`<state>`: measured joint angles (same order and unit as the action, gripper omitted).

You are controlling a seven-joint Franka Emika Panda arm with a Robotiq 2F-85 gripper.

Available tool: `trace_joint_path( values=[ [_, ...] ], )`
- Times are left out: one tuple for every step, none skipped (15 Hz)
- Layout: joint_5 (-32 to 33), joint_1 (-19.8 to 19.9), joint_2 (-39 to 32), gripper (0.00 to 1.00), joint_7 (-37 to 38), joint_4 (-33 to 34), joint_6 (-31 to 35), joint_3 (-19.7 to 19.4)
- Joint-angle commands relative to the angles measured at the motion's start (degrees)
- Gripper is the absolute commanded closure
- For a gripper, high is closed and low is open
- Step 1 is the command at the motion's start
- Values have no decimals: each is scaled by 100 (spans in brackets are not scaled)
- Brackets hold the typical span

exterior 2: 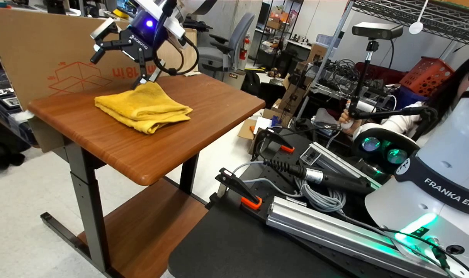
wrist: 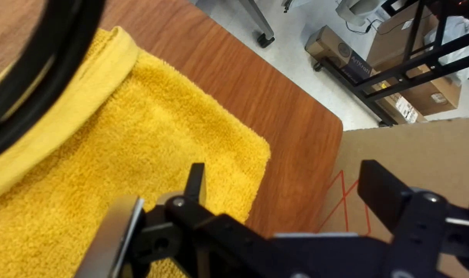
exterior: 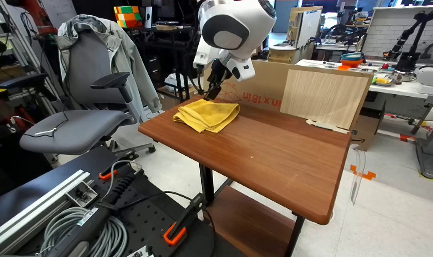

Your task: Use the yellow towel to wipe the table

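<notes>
Step seemed to be grasp, not yet made: gripper (wrist: 284, 178) hung by edge of yellow towel (exterior: 210, 115), fingers spread, nothing pinched; towel lay folded near one end of table (exterior: 273, 153), cardboard (exterior: 267, 79) along one long edge; next move likely called for pinching fold, then sweeping toward roomier end

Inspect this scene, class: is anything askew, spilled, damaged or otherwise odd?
The cardboard panel beside the wood-grain table looks odd: its red lettering is upside down in both exterior views. A tiny pale speck on the table is too small to identify.
</notes>
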<state>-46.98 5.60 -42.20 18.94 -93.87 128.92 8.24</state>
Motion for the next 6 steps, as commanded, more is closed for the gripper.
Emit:
trace_joint_path(
  values=[
    [-34,-158,-83,0,46,193,-202,-233],
    [241,-219,168,0,226,-20,-368,-399],
    [455,-238,362,0,374,-174,-587,-533],
    [103,-197,-39,0,60,83,-274,-357],
    [229,-208,38,0,150,55,-420,-448],
    [265,-205,108,0,180,34,-490,-497]
  ],
)
